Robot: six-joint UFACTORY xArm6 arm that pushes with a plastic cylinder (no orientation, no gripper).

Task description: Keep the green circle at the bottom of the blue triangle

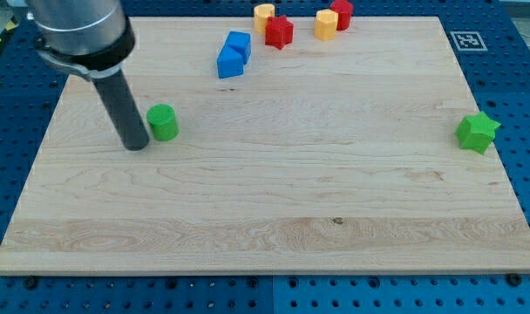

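My tip rests on the worktop near its left edge; it is a bare rod, so nothing is grasped. Just right of it, nearly touching, stands the green circle, a short glossy cylinder. Up and right lie two blue blocks, shapes unclear, open board between.

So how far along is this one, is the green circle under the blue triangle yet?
Not yet. Done: my tip has reached the green circle, sitting just at its left side in the view. In hand: a push rightward looks set up. Left: the circle sits well left of and below the blue blocks, so it must travel right to lie directly beneath them.
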